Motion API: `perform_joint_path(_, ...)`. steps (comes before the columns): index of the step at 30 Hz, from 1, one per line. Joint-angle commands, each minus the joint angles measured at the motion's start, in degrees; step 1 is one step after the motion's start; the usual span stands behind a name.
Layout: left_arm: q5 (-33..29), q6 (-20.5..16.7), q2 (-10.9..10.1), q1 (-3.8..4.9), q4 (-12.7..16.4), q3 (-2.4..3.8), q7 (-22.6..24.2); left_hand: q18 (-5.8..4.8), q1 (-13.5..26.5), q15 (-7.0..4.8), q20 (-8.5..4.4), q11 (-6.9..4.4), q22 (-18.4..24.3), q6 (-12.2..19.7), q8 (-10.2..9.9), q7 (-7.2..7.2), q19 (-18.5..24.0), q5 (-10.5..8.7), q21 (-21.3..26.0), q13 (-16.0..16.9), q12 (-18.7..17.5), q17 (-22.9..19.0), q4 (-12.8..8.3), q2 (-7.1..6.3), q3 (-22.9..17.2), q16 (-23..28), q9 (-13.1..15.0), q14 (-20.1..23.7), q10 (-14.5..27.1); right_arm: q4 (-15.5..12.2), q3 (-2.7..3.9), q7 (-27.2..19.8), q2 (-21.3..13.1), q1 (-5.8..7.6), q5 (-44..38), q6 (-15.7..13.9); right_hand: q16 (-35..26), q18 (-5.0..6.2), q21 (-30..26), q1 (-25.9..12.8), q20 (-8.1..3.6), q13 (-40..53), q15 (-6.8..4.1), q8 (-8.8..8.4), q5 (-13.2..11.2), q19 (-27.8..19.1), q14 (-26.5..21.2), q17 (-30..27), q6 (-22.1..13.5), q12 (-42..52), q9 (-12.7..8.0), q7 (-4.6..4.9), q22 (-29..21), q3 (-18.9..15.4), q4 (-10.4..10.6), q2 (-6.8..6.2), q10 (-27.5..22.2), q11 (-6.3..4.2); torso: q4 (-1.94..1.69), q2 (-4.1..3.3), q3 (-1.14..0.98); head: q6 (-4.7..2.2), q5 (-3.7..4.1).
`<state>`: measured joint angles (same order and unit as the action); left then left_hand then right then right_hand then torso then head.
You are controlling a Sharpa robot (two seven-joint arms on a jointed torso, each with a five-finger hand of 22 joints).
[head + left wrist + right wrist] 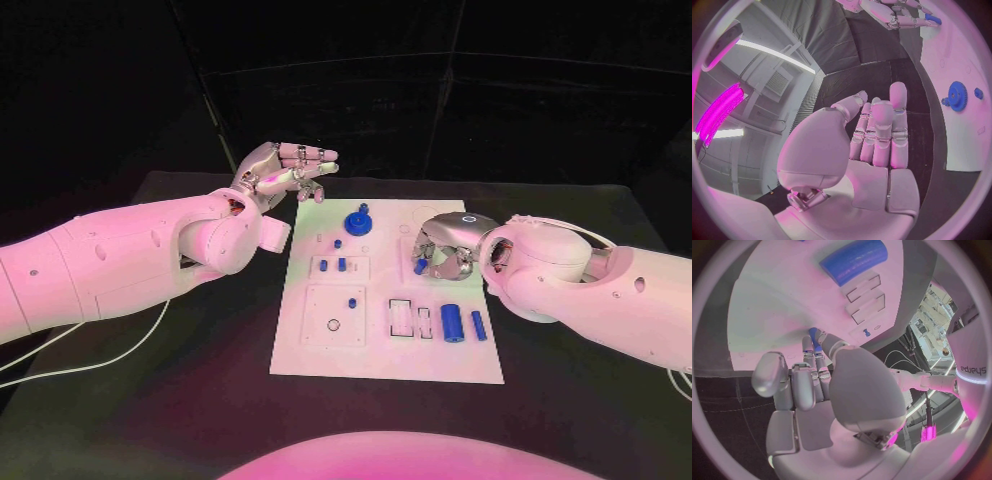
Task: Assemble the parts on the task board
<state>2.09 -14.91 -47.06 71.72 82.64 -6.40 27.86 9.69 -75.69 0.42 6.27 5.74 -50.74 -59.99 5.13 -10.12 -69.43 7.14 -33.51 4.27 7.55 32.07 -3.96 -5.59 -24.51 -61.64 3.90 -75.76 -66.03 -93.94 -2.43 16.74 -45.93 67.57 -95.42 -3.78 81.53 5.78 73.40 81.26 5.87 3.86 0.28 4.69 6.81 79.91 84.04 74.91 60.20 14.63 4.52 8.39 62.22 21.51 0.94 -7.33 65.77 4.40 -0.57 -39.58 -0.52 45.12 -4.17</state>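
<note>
The white task board (378,352) lies in the middle of the black table. My right hand (447,248) hovers over the board's right middle and pinches a small blue part (420,266) between thumb and fingers; the same part (815,337) shows at its fingertips in the right wrist view. My left hand (289,170) is raised beyond the board's far left corner, its fingers (879,130) straight and holding nothing. A blue gear (358,222) stands near the board's far edge. A blue cylinder (453,322) and a thinner one (477,325) lie on the board's right side.
Small blue pegs (342,265) stand on an oblong raised plate left of centre, and another peg (352,302) stands on a square plate below it. Two empty slots (401,317) sit beside the cylinders. A white cable (87,360) trails on the table at the left.
</note>
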Motion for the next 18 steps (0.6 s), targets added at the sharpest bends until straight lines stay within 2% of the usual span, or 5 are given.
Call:
perform_joint_path(1,-0.2,0.6,0.0,0.07,0.0,0.04,0.3,0.75,0.1,0.28,0.14,0.09,0.1,0.1,0.1,-0.05,0.1,-0.26,0.3,0.0,0.3,0.0,0.2,0.48,0.2,-0.3,-0.1,-0.2,0.1,0.0,0.01,-0.5,0.0,0.07,0.2,0.1,0.1,-0.54,0.9,0.1,-0.13,0.1,-0.7,0.62,0.0,0.8,3.3,1.6,1.3,-0.4,0.2,-0.17,0.9,0.9,-0.1,1.21,1.3,-0.34,0.0,-0.01,-0.01,0.04,-0.05)
perform_joint_path(6,-0.2,0.6,0.0,0.07,0.0,0.04,0.3,0.76,0.0,0.27,0.15,0.08,0.1,0.1,0.1,-0.04,0.0,-0.24,0.4,0.0,0.3,0.1,0.2,0.57,0.2,-0.4,-0.1,-0.2,0.1,0.1,0.01,-0.7,0.0,0.07,0.2,-2.0,0.1,-0.75,1.7,1.2,-0.54,0.3,-1.15,1.08,-1.5,1.3,3.3,1.6,2.9,-0.8,0.3,-0.45,2.2,2.8,-0.6,2.74,2.9,-0.76,0.03,0.02,-0.01,0.1,-0.05)
perform_joint_path(10,-0.2,0.6,-0.1,0.07,0.0,0.04,0.3,0.76,0.0,0.27,0.15,0.08,0.1,0.1,0.1,-0.04,0.0,-0.24,0.4,0.0,0.3,0.1,0.2,0.57,0.2,-0.4,-0.1,-0.2,0.1,0.0,0.01,-1.0,-0.1,0.07,-0.2,-5.2,0.1,-0.88,2.2,1.8,-0.9,0.7,-1.51,1.63,-2.1,1.5,3.3,1.6,4.5,-1.0,0.6,-0.71,2.9,4.2,-1.2,3.61,4.6,-1.12,0.02,0.03,-0.01,0.14,0.0)
perform_joint_path(15,-0.2,0.6,-0.1,0.07,0.0,0.04,0.3,0.76,0.0,0.27,0.15,0.08,0.1,0.1,0.1,-0.04,0.0,-0.24,0.4,0.0,0.3,0.1,0.2,0.57,0.2,-0.4,-0.1,-0.2,0.1,-0.5,0.02,-1.3,-0.3,0.06,-0.4,-8.0,0.1,-0.92,2.4,1.2,-1.08,1.0,-1.64,1.78,-2.6,1.6,3.3,1.7,5.1,-1.5,0.7,-0.86,3.1,4.7,-1.3,3.48,5.4,-1.28,0.02,0.06,0.0,0.14,0.11)
perform_joint_path(18,-0.2,0.6,-0.1,0.07,0.0,0.04,0.3,0.76,0.0,0.27,0.15,0.08,0.1,0.1,0.1,-0.04,0.0,-0.24,0.4,0.0,0.3,0.1,0.2,0.57,0.2,-0.4,-0.1,-0.2,0.1,-1.3,0.03,-1.3,-1.1,0.06,-0.2,-8.6,0.1,-0.93,2.4,0.7,-1.15,1.1,-1.7,1.79,-2.8,1.6,3.3,1.7,5.3,-1.8,0.7,-0.94,3.2,4.8,-1.2,3.26,5.7,-1.37,0.07,0.07,0.0,0.18,0.16)
